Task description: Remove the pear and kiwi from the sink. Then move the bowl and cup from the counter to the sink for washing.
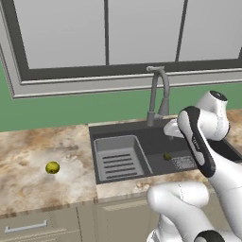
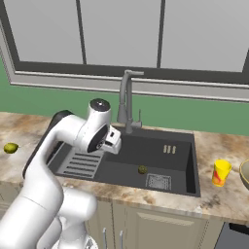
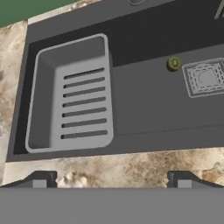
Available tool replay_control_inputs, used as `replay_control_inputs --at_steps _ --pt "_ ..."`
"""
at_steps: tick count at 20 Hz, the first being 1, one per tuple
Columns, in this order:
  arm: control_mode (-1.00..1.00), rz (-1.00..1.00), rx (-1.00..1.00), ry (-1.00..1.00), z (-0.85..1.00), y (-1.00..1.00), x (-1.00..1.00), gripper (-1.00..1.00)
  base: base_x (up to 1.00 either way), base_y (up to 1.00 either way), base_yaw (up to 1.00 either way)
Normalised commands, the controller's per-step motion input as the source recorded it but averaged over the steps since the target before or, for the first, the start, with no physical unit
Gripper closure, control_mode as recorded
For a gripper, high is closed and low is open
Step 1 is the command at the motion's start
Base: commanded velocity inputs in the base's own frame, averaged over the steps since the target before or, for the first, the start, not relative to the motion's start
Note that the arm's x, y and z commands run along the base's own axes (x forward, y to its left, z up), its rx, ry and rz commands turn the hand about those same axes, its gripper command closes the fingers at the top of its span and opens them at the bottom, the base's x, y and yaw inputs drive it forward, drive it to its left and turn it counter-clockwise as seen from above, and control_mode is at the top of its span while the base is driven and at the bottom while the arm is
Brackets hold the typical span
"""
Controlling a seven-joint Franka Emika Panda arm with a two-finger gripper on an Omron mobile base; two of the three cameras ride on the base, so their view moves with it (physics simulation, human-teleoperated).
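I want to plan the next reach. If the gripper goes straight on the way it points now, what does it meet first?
Most likely the bare dark floor of the sink, between the ribbed tray and the kiwi. The open gripper hangs over the near counter edge; depth is hard to judge.

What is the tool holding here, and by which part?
Nothing. The tool is open and empty above the front edge of the sink; the kiwi lies on the basin floor, well clear of it.

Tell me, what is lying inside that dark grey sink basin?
Inside the dark grey sink basin are a lighter grey ribbed tray insert at one end, a small olive-brown kiwi on the floor, and a square drain grate beside it. Nothing visible in the tray.
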Motion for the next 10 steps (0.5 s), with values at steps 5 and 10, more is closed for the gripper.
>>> replay_control_inputs --at_steps 5,10 --pt "-1.00 0.10 0.00 0.00 -0.06 -0.35 0.00 -1.00 0.00 0.00 0.00" --pt "-1.00 0.03 0.00 0.00 -0.10 -0.32 0.06 -1.00 0.00 0.00 0.00"
